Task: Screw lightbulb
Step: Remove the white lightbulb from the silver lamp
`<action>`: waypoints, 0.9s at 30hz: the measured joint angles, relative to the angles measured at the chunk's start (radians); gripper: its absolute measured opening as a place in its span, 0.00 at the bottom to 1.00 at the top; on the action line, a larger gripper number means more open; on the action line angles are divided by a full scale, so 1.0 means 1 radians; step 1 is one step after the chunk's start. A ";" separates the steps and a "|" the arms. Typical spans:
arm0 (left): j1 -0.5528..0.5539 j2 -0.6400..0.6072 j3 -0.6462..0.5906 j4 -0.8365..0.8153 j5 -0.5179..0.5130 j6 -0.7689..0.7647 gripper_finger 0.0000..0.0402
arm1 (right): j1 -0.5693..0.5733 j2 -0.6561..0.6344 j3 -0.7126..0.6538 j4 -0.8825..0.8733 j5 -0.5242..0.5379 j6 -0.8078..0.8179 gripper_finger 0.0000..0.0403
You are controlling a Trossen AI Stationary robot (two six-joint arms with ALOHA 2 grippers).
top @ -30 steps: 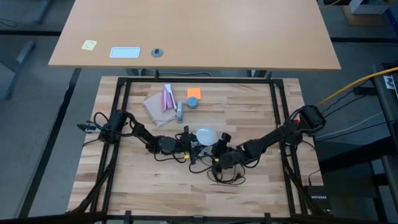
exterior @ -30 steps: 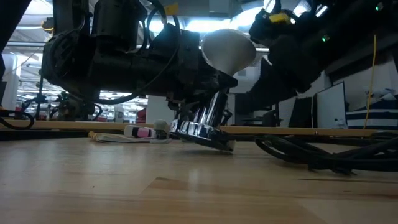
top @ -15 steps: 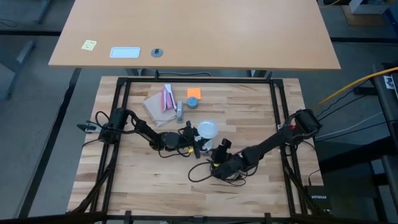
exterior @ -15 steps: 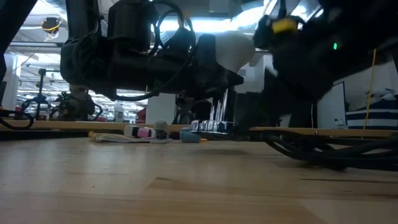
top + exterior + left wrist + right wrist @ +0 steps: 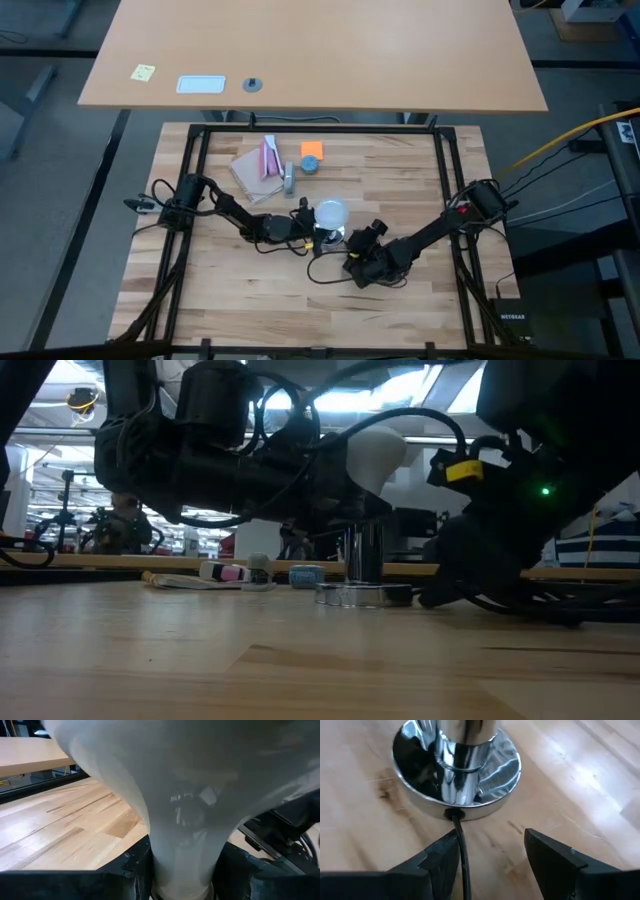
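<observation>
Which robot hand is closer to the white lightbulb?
The left. The left gripper is shut on the lightbulb at its neck. The right gripper sits open, low beside the silver socket base, touching neither.

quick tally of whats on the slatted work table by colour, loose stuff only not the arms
white: 1, the lightbulb
silver: 1, the lamp base
pink: 1, the pink packet
tan: 1, the tan pad
orange: 1, the orange block
blue: 1, the blue round piece
grey: 1, the grey roll
total: 7

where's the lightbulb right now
In the high view the lightbulb is near the table's middle, gripped at its neck by the left gripper and standing on the chrome socket, with the right gripper beside it.
</observation>
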 joint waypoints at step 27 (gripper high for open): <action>-0.005 0.000 -0.001 -0.009 0.016 -0.039 0.38 | -0.028 0.001 -0.001 -0.083 -0.011 -0.004 0.56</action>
